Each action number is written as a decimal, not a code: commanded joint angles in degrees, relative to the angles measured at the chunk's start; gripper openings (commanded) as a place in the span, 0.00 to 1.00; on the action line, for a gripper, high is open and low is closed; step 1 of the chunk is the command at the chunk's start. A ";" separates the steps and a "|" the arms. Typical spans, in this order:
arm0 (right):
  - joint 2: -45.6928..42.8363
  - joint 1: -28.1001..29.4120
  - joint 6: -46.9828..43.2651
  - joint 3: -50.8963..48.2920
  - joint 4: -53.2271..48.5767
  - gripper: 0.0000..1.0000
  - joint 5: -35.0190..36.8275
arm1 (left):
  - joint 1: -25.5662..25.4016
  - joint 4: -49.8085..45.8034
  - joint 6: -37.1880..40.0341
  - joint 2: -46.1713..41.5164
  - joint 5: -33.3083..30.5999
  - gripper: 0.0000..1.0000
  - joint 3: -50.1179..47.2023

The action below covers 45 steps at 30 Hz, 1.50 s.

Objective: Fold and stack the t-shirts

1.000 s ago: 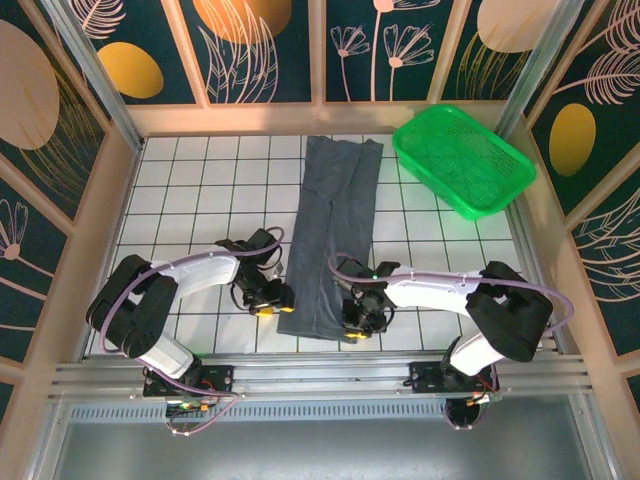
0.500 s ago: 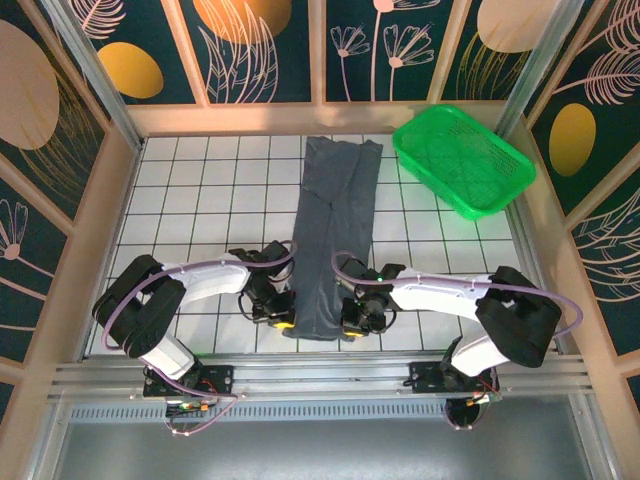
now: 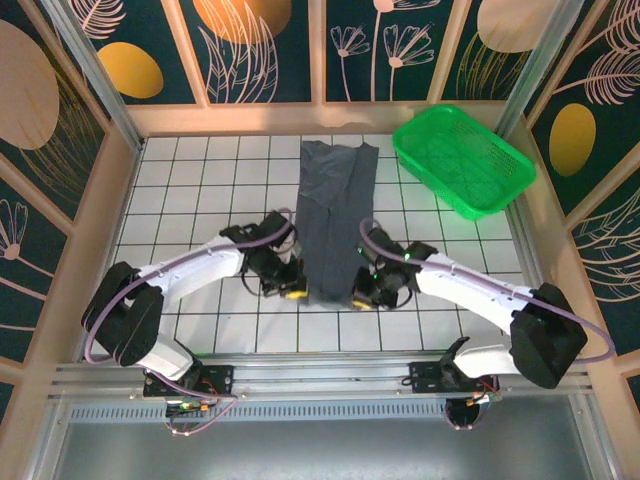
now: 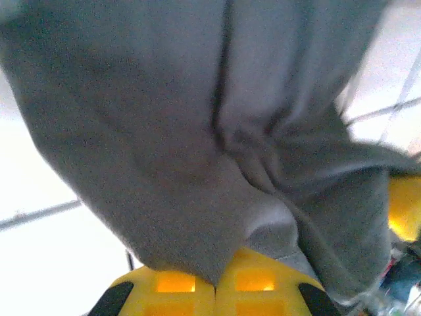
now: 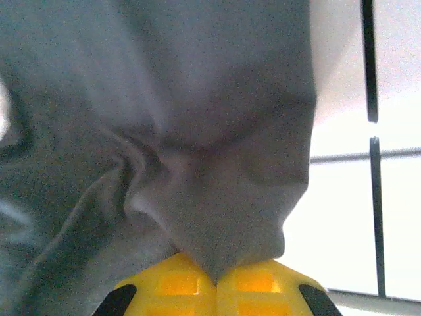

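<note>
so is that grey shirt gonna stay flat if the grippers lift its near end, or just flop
Probably floppy: the shirt bunches into creases where the left gripper and right gripper pinch it. It would likely sag between the two grips, since the cloth drapes softly. Slipping seems unlikely, as both are shut on folds of it.

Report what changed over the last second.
The left gripper moved in to the near-left corner of the t-shirt and shut on it. With the right gripper clamped on the near-right corner, both carried the near hem away from the arm bases, shortening the strip. The green basket stayed put.
</note>
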 commanded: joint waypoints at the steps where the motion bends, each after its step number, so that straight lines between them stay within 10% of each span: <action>1: 4.61 -4.89 -6.83 8.51 -2.40 0.00 2.26 | 4.86 2.20 -2.35 3.41 -2.29 0.00 5.54; 19: 41.25 -21.46 -21.19 47.75 -1.64 0.00 3.63 | 16.48 3.36 0.83 38.32 -3.77 0.00 46.44; 24: 45.68 -22.79 -23.07 55.16 -3.10 0.55 5.22 | 16.84 1.11 1.43 42.50 -5.75 0.64 53.33; 29: 40.25 -23.17 -22.79 53.20 -3.79 0.71 9.09 | 16.84 6.15 0.05 32.65 -8.44 0.75 40.49; 37: 23.24 -17.82 -13.48 24.20 6.76 0.65 8.06 | 16.90 19.91 -8.91 17.50 -3.04 0.50 8.24; 45: 23.40 -17.28 -11.23 15.66 13.66 0.56 5.08 | 16.71 26.26 -13.24 17.52 -0.38 0.51 2.19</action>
